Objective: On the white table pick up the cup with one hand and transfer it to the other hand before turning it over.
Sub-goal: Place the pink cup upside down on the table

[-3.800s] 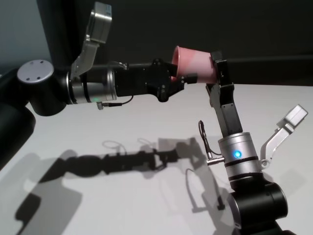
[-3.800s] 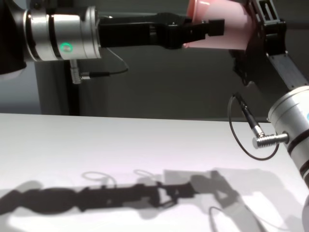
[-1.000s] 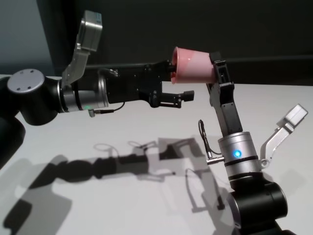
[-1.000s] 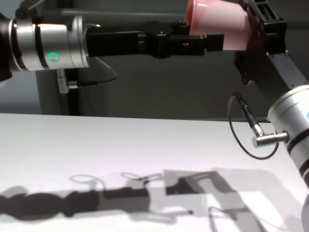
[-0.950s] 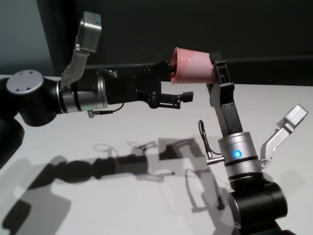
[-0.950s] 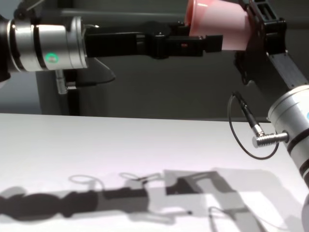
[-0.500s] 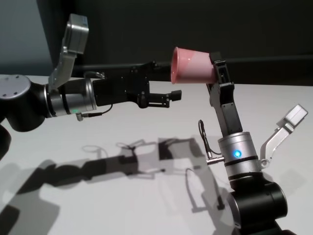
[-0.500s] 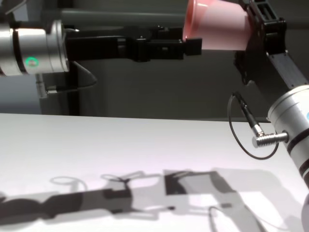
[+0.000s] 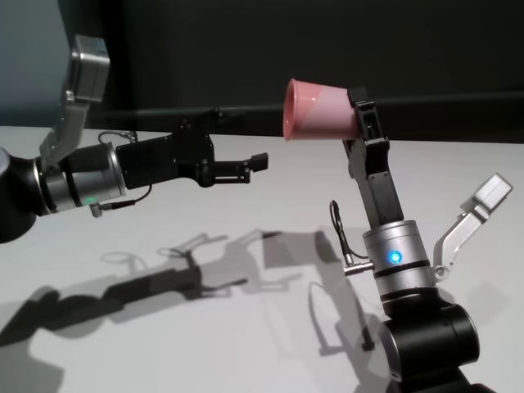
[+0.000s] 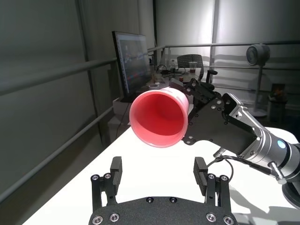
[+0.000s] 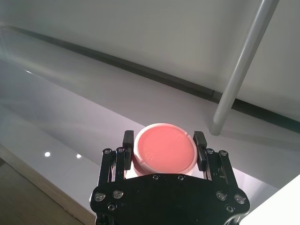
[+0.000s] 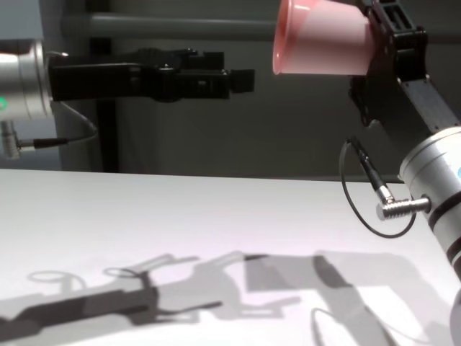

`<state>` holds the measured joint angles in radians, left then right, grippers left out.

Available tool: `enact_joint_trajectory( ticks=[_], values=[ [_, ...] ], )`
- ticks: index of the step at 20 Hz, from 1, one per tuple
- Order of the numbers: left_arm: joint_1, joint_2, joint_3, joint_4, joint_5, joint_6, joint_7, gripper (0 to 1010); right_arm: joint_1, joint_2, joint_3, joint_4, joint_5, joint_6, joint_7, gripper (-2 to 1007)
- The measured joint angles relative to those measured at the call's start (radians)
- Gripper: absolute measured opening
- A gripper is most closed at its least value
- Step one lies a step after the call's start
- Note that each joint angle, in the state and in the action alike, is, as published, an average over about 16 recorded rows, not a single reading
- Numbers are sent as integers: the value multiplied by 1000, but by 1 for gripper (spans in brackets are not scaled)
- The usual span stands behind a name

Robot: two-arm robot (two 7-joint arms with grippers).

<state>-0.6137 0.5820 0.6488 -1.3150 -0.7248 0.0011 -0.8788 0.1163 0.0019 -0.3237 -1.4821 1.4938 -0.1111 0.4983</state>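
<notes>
Since the earlier frames, the left gripper has let go of the small pink tapered plastic cup and drawn back toward the robot's left, so a clear gap now separates them. Its fingers stand spread and empty, pointing at the cup's mouth. The right gripper alone carries the cup, its fingers clenched on the narrow base end, high above the wide matte white table.

The cup lies on its side, long axis roughly level, wider rim facing the left gripper and base toward the right wrist. With the handover apparently done, turning it over looks like a job for the right wrist, rolling the rim downward.

Beneath, the tabletop shows only the arms' shadows. Behind it is a dark wall with a horizontal rail.
</notes>
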Motion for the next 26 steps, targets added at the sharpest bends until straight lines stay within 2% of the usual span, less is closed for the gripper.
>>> enact_joint_trajectory(
  ticks=[6,11,15,19,23,26],
  values=[
    [85,36,-52,-71,9,6,144,1001,0,0,0,0,0,0,0,737],
    [169,42,-103,-117,26,-4,298,1001,0,0,0,0,0,0,0,737],
    [240,30,-141,-143,49,-19,426,1001,0,0,0,0,0,0,0,737],
    [301,11,-169,-155,72,-37,527,1001,0,0,0,0,0,0,0,737],
    [352,-10,-189,-158,95,-55,603,1001,0,0,0,0,0,0,0,737],
    [379,-25,-197,-154,111,-65,638,1001,0,0,0,0,0,0,0,737]
  ],
)
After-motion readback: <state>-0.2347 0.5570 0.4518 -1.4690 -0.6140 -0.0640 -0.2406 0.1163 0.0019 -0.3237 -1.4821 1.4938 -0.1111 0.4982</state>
